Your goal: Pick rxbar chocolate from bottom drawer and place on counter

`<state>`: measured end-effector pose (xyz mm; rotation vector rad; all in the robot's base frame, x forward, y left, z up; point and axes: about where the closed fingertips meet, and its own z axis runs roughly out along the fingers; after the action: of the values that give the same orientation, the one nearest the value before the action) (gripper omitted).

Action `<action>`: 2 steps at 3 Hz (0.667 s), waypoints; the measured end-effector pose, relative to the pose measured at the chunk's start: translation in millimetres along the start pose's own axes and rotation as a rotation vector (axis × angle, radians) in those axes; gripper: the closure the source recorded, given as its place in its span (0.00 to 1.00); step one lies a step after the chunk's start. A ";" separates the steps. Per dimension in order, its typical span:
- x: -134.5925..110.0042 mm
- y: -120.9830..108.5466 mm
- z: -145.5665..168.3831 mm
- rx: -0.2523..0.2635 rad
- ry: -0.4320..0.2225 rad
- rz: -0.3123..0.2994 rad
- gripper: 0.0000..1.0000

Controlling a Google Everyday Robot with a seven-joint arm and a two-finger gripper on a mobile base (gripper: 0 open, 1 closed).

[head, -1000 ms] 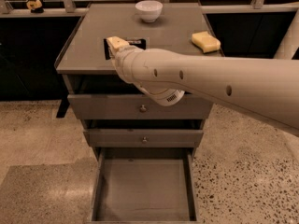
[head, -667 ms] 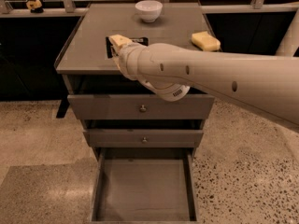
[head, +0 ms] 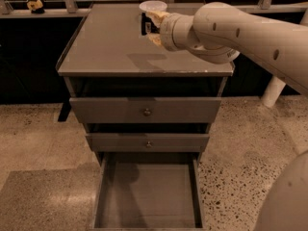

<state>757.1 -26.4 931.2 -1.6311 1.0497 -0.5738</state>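
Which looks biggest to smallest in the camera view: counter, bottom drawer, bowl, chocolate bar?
Largest first: counter, bottom drawer, bowl, chocolate bar. The gripper is at the bar, near the counter's back.

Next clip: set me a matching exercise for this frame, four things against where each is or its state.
Things:
1. bottom drawer
2. white bowl
3. rxbar chocolate
4. gripper

Places or states:
A. cream, above the rear of the counter, at the arm's end
B. pulled out, floor bare
C. round, at the counter's back edge
D. dark strip right at the gripper's tip

Pairs: 1-B, 2-C, 3-D, 4-A
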 end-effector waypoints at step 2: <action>63.9 12.0 20.8 -0.150 0.005 0.048 1.00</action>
<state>801.2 -71.1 904.5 -1.7305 1.1554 -0.4771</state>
